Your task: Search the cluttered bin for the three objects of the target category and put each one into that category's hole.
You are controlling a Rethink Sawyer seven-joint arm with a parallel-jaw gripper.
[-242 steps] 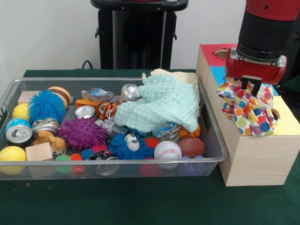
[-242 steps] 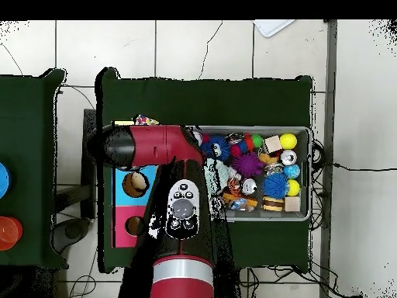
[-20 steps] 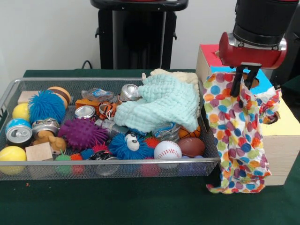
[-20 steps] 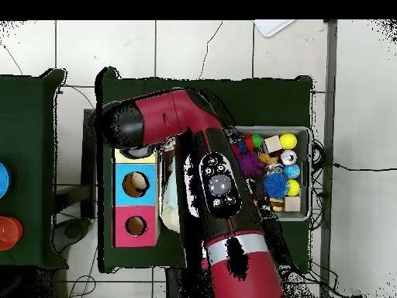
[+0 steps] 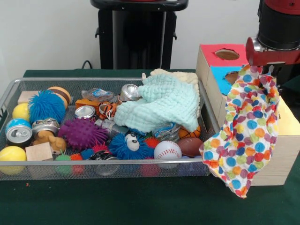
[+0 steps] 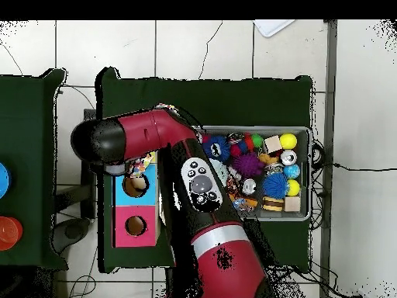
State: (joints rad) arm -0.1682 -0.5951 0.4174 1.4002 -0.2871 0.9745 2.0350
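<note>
You have one dotted cloth (image 5: 246, 131) in sight — it hangs from the gripper (image 5: 268, 70) at the right, long axis near upright, top bunched under the wrist and the lower corner pointing down to the table beside the box (image 5: 276, 159). It drapes over the box's front face and hides much of the yellow top (image 5: 287, 123), so you cannot see the yellow hole from the front; the fingers are buried in the fabric and you cannot tell how far they are parted. A second ago the cloth hung in about the same place; now the arm has shifted right so only part of it shows. From overhead, the arm's (image 6: 143, 140) head has moved left over the yellow end of the box, and a scrap of the cloth (image 6: 139, 165) shows just beneath it. You can count three coloured tops on the box: red (image 5: 224, 55), blue (image 5: 226, 77) and yellow. The bin holds one mint cloth (image 5: 161, 103) lying over one cream cloth (image 5: 180, 76), one baseball (image 5: 167, 150), several cans and a spread of spiky balls — unchanged from before.
</note>
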